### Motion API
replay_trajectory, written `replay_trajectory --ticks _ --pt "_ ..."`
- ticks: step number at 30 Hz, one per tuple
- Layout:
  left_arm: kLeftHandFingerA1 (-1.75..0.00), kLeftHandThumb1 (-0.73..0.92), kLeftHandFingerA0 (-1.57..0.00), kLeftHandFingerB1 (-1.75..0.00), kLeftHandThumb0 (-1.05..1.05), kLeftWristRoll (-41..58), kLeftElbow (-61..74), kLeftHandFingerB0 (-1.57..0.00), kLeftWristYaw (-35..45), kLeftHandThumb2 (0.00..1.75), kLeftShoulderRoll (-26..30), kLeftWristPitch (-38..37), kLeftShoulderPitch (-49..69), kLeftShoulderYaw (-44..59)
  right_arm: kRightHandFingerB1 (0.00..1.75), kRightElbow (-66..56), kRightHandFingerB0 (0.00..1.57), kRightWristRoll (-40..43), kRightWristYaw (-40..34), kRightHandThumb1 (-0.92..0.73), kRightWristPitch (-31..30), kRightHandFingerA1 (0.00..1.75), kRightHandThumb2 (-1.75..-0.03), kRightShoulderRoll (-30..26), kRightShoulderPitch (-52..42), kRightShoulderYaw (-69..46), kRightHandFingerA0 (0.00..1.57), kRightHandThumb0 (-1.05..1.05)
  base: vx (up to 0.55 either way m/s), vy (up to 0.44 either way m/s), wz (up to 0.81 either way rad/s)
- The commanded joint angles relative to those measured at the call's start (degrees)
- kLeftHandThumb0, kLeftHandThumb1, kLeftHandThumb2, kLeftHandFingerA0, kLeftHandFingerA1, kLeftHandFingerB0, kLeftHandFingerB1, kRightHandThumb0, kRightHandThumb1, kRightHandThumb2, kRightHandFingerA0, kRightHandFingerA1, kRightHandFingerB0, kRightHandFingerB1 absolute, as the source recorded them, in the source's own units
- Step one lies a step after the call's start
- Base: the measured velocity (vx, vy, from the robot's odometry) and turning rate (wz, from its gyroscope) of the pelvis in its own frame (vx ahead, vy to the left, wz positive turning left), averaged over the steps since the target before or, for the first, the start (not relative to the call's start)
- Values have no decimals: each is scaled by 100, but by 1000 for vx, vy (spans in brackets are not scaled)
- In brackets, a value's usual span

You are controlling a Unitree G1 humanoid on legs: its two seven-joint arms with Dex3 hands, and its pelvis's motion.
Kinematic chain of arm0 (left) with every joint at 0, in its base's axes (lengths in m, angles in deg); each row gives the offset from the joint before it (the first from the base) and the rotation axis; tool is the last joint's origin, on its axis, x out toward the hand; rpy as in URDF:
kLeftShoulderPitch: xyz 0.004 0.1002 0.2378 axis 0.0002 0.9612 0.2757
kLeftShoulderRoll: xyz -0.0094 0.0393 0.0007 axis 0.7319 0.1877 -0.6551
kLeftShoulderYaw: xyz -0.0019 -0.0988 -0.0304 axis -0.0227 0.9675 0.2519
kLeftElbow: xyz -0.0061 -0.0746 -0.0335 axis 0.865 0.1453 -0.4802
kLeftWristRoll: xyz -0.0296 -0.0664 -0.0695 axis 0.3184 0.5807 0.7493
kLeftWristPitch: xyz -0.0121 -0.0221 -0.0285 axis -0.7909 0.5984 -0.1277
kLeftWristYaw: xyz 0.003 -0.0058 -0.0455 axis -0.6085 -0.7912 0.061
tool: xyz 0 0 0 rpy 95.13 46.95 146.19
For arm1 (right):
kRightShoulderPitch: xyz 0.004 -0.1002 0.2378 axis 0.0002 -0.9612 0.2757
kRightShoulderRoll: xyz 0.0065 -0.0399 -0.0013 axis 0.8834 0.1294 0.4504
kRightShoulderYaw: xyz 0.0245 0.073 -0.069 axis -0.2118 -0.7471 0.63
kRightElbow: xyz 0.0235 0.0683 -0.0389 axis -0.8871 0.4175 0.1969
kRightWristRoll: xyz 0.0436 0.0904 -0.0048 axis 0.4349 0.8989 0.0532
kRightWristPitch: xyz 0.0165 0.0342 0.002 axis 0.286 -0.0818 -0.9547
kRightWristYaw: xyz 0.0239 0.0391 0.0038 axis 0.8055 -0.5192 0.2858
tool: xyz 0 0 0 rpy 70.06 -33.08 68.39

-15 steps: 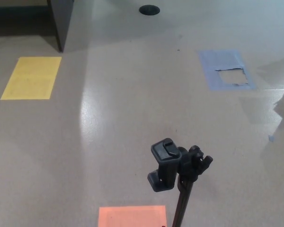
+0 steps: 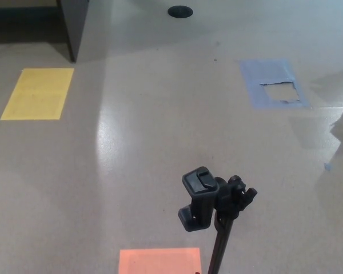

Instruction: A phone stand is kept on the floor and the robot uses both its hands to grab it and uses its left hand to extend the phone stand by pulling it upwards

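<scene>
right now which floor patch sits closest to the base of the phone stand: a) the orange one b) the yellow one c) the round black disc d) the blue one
a: the orange patch lies just left of the phone stand pole at the bottom edge, while the yellow patch and blue patch lie farther up the floor.

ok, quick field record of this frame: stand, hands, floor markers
phone stand: black phone stand, upright, bottom centre-right; pole runs out of the lower edge
clamp: phone clamp at the top, empty
hands: neither robot hand in view; stand not grasped
orange marker: orange rectangle on the floor, just left of the pole
yellow marker: yellow rectangle, far left
blue marker: blue rectangle, far right, torn in the middle
other: dark furniture base top left; black round disc top centre
</scene>
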Motion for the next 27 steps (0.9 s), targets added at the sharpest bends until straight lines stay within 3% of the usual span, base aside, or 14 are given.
replay_trajectory --ticks 1,3,4,5,6,7,8,9,19,20,21,22,23,27 --pt "-30 53 -29 -32 -84 695 2303 -32 521 58 -186 -1606 394 -960 40 -788 0 -888 -512 -59 1083 39 -104 56 118 689 0 -92 0 0 0" --pt "-33 46 -30 -34 -90 652 2596 -33 469 65 -297 -1465 345 -1185 41 -812 0 -926 -528 -60 967 37 -104 121 153 790 0 -92 0 0 0" --pt "-30 56 -31 -32 -90 482 2917 -33 363 59 -455 -1201 252 -1435 44 -743 0 -961 -626 -57 977 37 -103 218 245 859 0 -89 0 0 0" --pt "-33 47 -28 -35 -94 508 3090 -31 364 68 -480 -1043 262 -1563 47 -729 0 -957 -660 -53 959 38 -100 282 256 899 0 -86 0 0 0" --pt "-29 56 -26 -32 -90 538 3222 -30 394 59 -464 -895 264 -1651 47 -741 0 -961 -677 -52 900 38 -99 329 273 936 0 -85 0 0 0" --pt "-36 46 -20 -38 -90 556 3326 -22 454 82 -418 -752 234 -1722 48 -737 0 -972 -690 -53 833 35 -100 385 308 973 0 -86 0 0 0" --pt "-36 46 -20 -38 -90 565 3381 -22 491 82 -383 -678 213 -1759 48 -711 0 -974 -706 -53 812 35 -100 419 331 996 0 -86 0 0 0" --pt "-35 42 -18 -38 -85 690 3404 -21 602 77 -335 -557 166 -1894 0 -677 0 -908 -663 -53 790 0 -60 508 366 1027 0 -105 0 0 0" --pt "-34 41 -10 -37 -83 498 3328 -16 517 77 -298 -313 125 -2113 2 -543 0 -1106 -993 -51 963 2 -60 509 520 1306 0 -105 0 0 0" --pt "-34 41 -10 -37 -84 506 3330 -16 522 78 -288 -281 108 -2105 34 -590 0 -1024 -898 -40 948 23 -85 518 523 1300 0 -105 0 0 0" --pt "-34 41 -10 -37 -84 510 3331 -16 525 78 -285 -267 101 -2102 34 -608 0 -990 -860 -40 944 23 -85 522 526 1299 0 -105 0 0 0" --pt "-27 47 -15 -31 -86 527 3286 -22 527 57 -302 -258 61 -2095 0 -593 0 -1014 -884 -48 922 4 -62 522 556 1299 0 -105 0 0 0" --pt "-27 47 -15 -31 -86 530 3259 -21 522 57 -317 -252 40 -2084 0 -587 0 -1062 -922 -52 910 13 -65 514 580 1304 0 -105 0 0 0" --pt "-26 48 -14 -31 -84 597 3255 -19 517 57 -320 -203 37 -2038 0 -504 0 -1140 -1035 -57 944 17 -61 501 654 1291 0 -105 0 0 0"
